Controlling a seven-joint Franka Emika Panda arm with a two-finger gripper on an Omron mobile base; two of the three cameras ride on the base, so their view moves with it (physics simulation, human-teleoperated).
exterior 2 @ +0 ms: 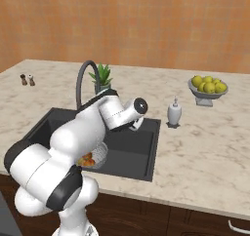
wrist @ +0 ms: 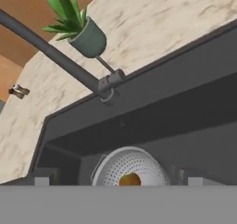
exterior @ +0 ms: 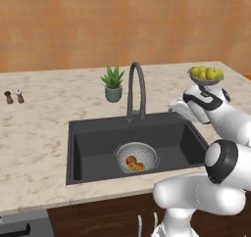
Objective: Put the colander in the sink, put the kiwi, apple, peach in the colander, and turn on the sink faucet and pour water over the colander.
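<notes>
The dark grey sink holds the silvery colander near its middle. Orange and reddish fruits lie together in the colander, and I cannot tell the kiwi, apple and peach apart. An orange fruit shows in the colander in the hand view. The gooseneck faucet stands at the sink's back rim, and its thin side lever points toward the plant pot. No water shows. My gripper hovers over the sink's back right corner, open, with nothing between its fingertips.
A potted plant stands behind the faucet. A grey stemmed bowl of yellow-green fruits sits at the back right. A soap dispenser stands right of the sink. Two small shakers stand far left.
</notes>
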